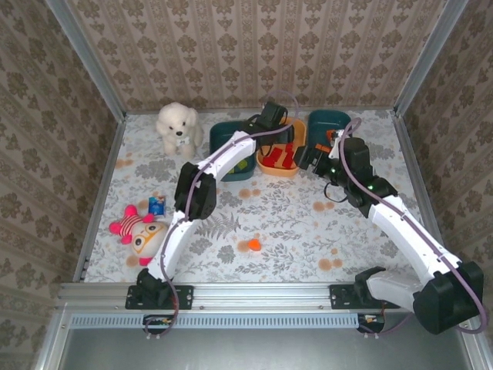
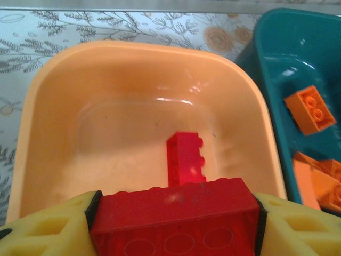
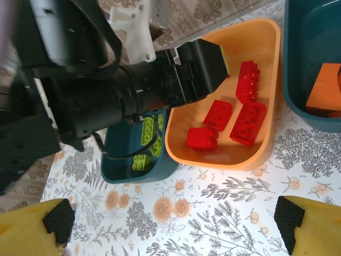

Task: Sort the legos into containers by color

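Red brick [image 2: 176, 210] cut off by frame edge; L claw [image 2: 176, 229] clamped on it, above orange bin [image 2: 48, 133]. Other red bricks [image 3: 248, 122] lay inside bin. R claw [image 3: 173, 226] spread wide, just outside bin, over table [image 3: 213, 213].

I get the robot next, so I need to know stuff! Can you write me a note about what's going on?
Left gripper: shut on a red brick, over the orange bin.
Right gripper: open, empty, over the table near that bin.
Done: red bricks in the orange bin; green bricks in the left teal bin; orange bricks in the right teal bin.
Left: drop the held brick; fetch the orange brick loose on the table.
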### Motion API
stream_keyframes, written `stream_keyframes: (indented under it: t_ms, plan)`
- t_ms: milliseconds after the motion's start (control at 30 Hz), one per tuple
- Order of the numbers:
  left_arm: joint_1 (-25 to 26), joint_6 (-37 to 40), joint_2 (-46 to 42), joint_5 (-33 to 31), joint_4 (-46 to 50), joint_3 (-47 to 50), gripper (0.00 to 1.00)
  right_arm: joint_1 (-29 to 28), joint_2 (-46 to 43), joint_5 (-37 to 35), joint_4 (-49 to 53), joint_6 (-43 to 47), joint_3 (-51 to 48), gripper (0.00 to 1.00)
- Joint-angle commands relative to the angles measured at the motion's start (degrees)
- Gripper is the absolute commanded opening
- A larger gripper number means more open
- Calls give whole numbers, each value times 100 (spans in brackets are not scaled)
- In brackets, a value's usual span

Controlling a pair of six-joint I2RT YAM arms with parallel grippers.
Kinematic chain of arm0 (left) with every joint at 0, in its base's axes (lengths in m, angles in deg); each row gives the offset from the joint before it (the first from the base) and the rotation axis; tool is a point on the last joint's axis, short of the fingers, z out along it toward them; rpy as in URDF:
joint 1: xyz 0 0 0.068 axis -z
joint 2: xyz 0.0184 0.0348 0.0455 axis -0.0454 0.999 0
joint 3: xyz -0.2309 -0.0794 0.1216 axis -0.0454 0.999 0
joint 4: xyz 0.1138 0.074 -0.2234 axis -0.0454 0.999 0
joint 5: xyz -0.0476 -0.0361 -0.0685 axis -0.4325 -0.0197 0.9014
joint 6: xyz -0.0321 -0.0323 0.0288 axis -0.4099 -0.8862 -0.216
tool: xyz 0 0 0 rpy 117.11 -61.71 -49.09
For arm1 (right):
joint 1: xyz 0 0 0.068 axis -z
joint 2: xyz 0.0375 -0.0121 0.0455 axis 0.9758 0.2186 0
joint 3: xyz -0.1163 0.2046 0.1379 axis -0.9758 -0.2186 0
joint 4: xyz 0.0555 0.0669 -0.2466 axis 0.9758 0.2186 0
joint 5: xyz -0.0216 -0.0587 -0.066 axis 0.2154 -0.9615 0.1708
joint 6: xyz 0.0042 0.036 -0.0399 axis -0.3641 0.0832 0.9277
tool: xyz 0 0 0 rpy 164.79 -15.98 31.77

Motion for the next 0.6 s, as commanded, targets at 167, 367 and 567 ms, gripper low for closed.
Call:
stream_keyframes:
  t_ms: [167, 367, 567]
  plan:
    - [-258, -98, 708, 251, -493, -843, 60, 206, -409, -37, 101, -92, -139, 100]
    - [-280, -384, 851, 423, -554, -850, 67, 373, -379, 72, 109, -128, -197, 100]
    - [-355, -819, 795, 681, -516, -851, 81, 408, -179, 187, 114, -104, -68, 100]
